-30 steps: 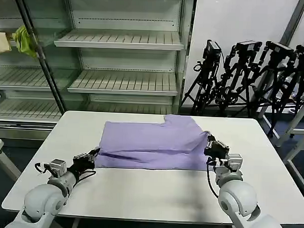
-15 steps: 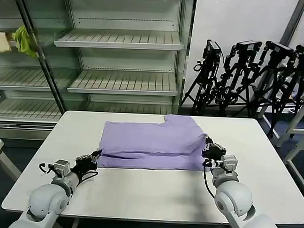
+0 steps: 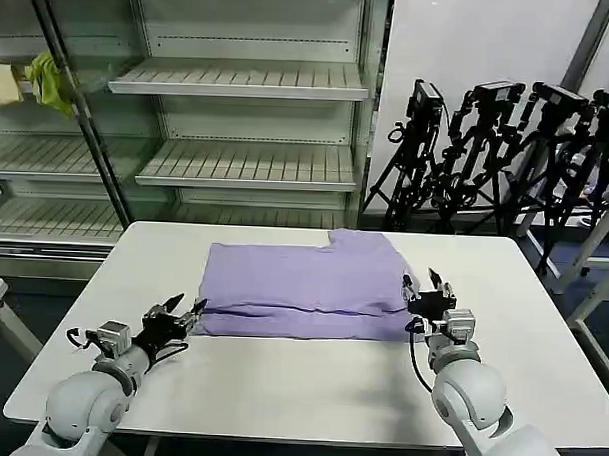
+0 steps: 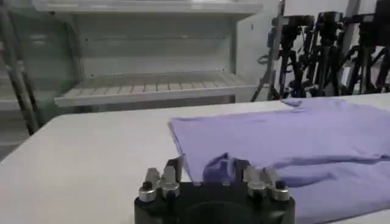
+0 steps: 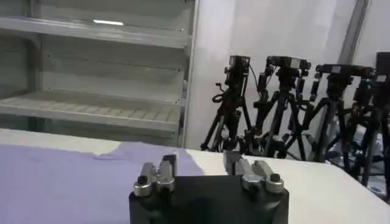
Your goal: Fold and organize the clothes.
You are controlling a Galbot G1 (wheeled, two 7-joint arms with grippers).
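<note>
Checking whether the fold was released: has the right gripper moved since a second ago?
Yes. The right gripper has opened and shifted slightly, still by the T-shirt edge.

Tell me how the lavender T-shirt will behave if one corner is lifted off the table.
The T-shirt will probably drape and sag, since it lies flat with soft creases in folded layers. It looks light and thin, so a lifted corner may peel the top layer open. On the smooth white table it would likely slide if pushed.
</note>
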